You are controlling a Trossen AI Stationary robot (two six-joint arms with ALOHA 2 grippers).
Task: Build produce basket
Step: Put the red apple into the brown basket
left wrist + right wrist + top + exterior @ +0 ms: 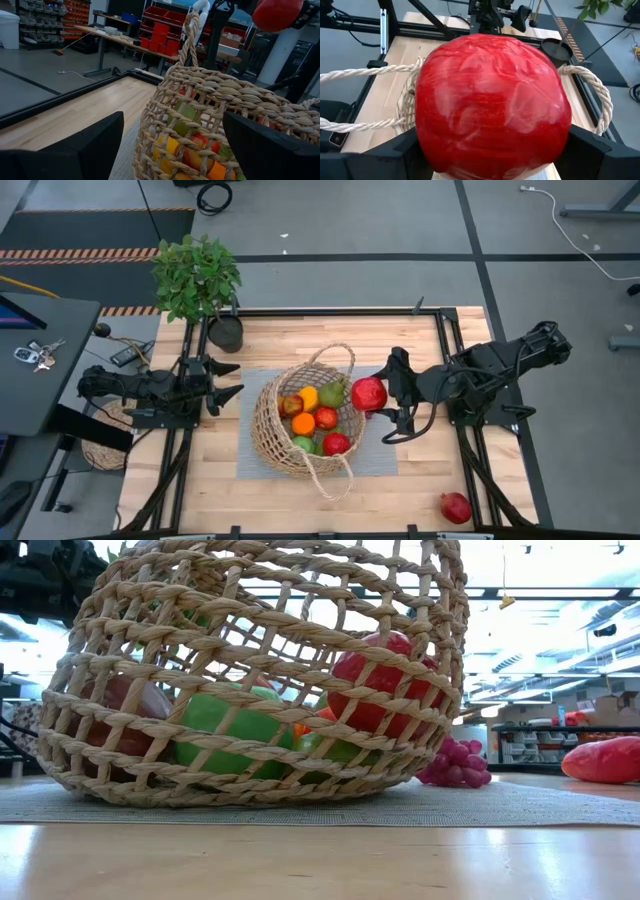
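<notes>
right gripper (392, 394) grasps a red pomegranate (369, 393) at the basket (268, 430) rim; left gripper (228, 383) waits released beside it.

You see pomegranate (492, 105) filling right wrist view, hiding most of basket (590, 85) behind. Low view: basket top cut off, fruit (230, 725) half-masked by weave; grapes (455, 762) partly hidden behind basket.
</notes>
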